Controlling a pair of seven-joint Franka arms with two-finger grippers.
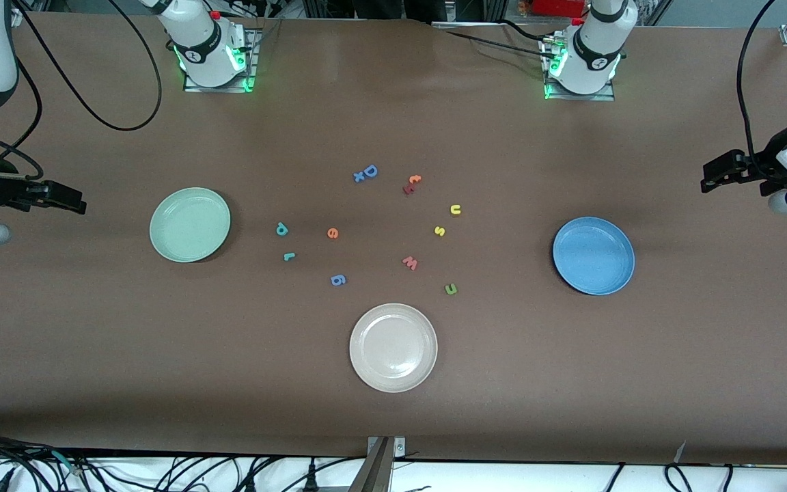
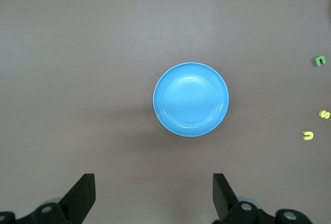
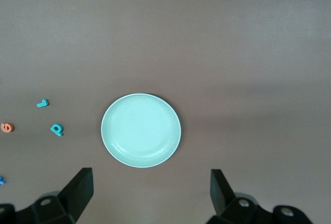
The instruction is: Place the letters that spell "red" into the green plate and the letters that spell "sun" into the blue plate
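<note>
**Status: nothing sorted yet, all six letters on the table, both plates bare**

Front view:
- green plate (image 1: 190,225) sits toward the right arm's end of the table, blue plate (image 1: 594,255) toward the left arm's end. Neither holds a letter.
- "red" set lies loose between the plates, closer to the green one: teal "d" (image 1: 281,229), teal "r" (image 1: 289,257) just nearer the camera than it, orange "e" (image 1: 333,234) beside them toward the middle.
- "sun" set lies toward the blue plate: yellow "u" (image 1: 456,210), yellow "s" (image 1: 439,231), green "n" (image 1: 451,289) nearest the camera of the three.
- Distractors mixed in: blue "D" (image 1: 366,173), orange "t" (image 1: 412,182), red "w" (image 1: 410,263), blue "g" (image 1: 338,279), plus a beige plate (image 1: 393,347) nearest the camera.
- right gripper (image 1: 69,199) hangs out past the green plate at its table end; left gripper (image 1: 714,171) likewise out past the blue plate. Both arms wait, nothing in hand.

Left wrist view:
- left gripper (image 2: 154,193) has its jaws spread wide, nothing between them. It looks down on the blue plate (image 2: 191,99), bare inside.
- "n" (image 2: 320,60), "s" (image 2: 324,114), "u" (image 2: 308,135) show at the frame edge, well apart from the plate.

Right wrist view:
- right gripper (image 3: 151,189) also spread wide and empty, over the table by the green plate (image 3: 141,130), also bare.
- "r" (image 3: 43,103), "d" (image 3: 57,129), "e" (image 3: 7,127) sit off the plate.

Judgement: zero of six placed. Six picks remain, three per arm; each set lies on its own arm's side.
</note>
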